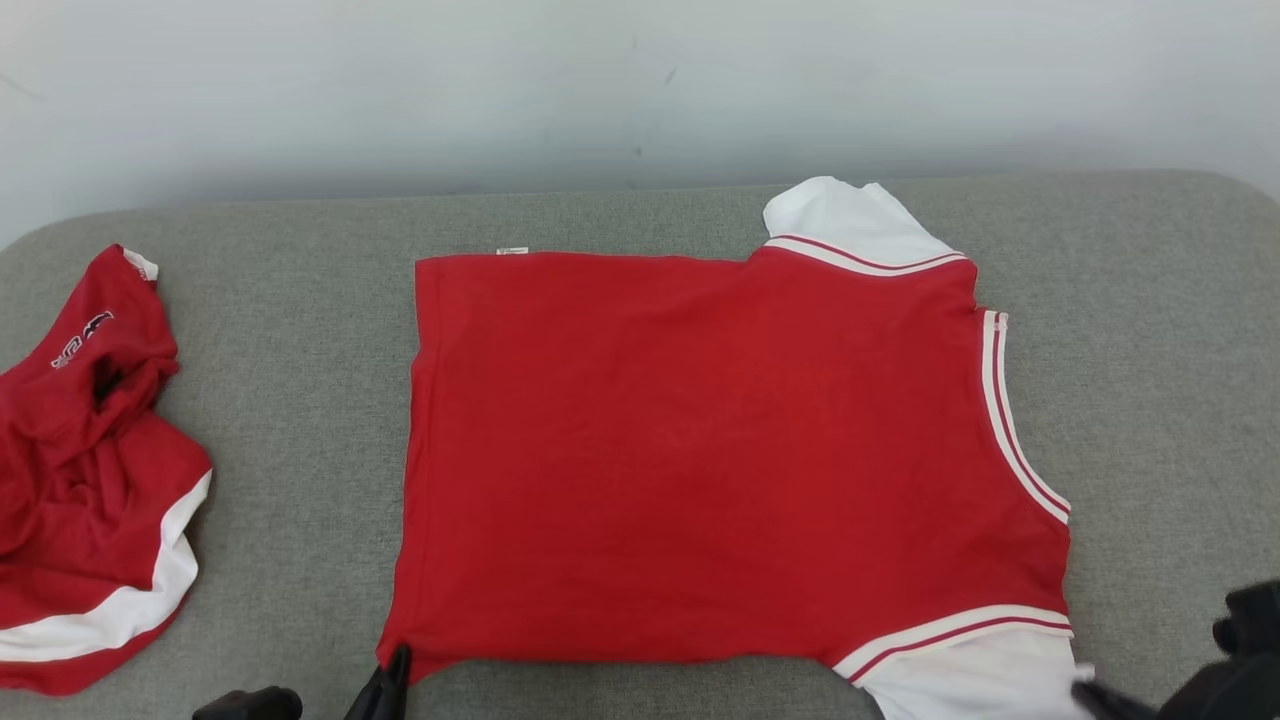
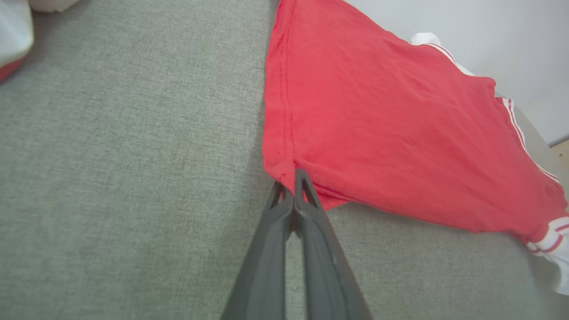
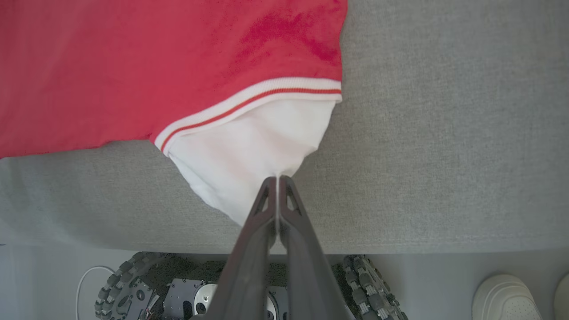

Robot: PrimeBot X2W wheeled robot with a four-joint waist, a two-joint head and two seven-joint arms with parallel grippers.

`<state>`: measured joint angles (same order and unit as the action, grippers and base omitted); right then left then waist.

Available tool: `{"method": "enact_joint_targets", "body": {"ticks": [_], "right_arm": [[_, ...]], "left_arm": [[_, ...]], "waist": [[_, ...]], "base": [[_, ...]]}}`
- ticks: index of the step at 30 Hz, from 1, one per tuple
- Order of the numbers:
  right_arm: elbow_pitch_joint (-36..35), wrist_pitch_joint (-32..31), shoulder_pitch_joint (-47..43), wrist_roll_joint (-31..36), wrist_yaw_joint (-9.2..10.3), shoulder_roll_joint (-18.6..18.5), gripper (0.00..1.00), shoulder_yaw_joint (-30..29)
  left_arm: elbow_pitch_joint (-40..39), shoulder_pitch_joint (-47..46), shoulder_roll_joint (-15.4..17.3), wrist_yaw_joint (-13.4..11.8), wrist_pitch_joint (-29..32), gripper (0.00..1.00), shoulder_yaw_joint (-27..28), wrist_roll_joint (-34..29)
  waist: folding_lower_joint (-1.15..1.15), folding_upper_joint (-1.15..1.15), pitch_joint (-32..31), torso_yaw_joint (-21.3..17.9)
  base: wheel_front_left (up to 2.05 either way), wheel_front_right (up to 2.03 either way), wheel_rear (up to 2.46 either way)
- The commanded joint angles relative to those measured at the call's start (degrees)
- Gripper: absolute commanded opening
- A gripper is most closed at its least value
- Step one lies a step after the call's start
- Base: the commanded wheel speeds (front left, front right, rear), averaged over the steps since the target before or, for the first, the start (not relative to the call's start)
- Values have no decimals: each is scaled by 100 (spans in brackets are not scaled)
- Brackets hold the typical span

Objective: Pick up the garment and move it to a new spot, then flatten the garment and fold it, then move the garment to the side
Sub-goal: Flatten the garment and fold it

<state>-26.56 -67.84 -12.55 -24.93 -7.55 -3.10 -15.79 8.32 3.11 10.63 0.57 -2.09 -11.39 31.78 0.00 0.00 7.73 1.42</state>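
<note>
Nearest, the left gripper point(image 2: 293, 178) has its jaws closed on the near hem corner of the red garment point(image 1: 700, 460), which is spread flat mid-surface point(image 1: 300, 400). The right gripper point(image 3: 278, 178) jaws are closed too, apparently pinching its white sleeve point(image 3: 249, 155). A crumpled red top point(image 1: 90, 480) lies at the surface's left end.

Garment point(image 1: 720, 450): red shirt, white sleeves, red-and-white striped trim. Spread flat on grey tabletop point(image 1: 300, 400), hem to the left, neck opening to the right.
</note>
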Motion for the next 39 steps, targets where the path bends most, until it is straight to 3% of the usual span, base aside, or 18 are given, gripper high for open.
{"method": "enact_joint_targets", "body": {"ticks": [1, 9, 25, 39], "right_arm": [[-2, 255, 218, -30, 11, -74, 0, 63], [577, 1218, 1150, -195, 11, -453, 0, 384], [2906, 3305, 3394, -123, 11, -1137, 0, 1417], [3945, 4389, 4211, -197, 11, -1482, 0, 1955]], "left_arm": [[-47, 1, 39, 33, -30, 0, -9, 1], [74, -672, -27, 90, 134, 0, -149, -37], [1480, -2464, -226, 92, -179, 0, -156, -176], [2257, -2983, -321, 140, -530, 0, -195, -155]], "waist": [[0, 0, 12, -7], [0, 0, 52, 7], [0, 0, 413, -25], [0, 0, 629, 6]], "base": [[0, 0, 0], [0, 0, 0], [0, 0, 0], [0, 0, 0]]}}
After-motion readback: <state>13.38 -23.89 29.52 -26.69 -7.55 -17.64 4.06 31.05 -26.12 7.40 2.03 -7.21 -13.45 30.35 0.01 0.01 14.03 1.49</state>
